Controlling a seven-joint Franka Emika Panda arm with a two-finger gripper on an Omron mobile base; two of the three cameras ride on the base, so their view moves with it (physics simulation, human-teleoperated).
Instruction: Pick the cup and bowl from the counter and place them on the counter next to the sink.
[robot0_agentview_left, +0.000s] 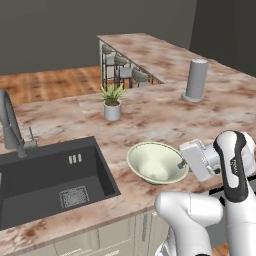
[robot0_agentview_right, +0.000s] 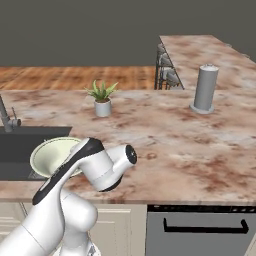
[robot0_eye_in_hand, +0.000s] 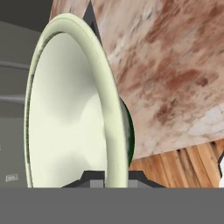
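One wide, pale cream-green bowl (robot0_agentview_left: 156, 162) hangs tilted over the reddish-brown marbled stone counter (robot0_agentview_left: 150, 117), just right of the dark grey sunken sink (robot0_agentview_left: 30, 175). Two dark fingers of the gripper (robot0_eye_in_hand: 114, 177) pinch its rim. Level it, lower gently, then release.

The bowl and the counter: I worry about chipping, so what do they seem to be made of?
The bowl looks like glazed ceramic, though hard plastic is possible: plain pale cream-green with a smooth, softly shaded inside and a thick rim. The counter looks like polished stone, going by its reddish-brown and beige marbling. The claw grips the bowl's rim.
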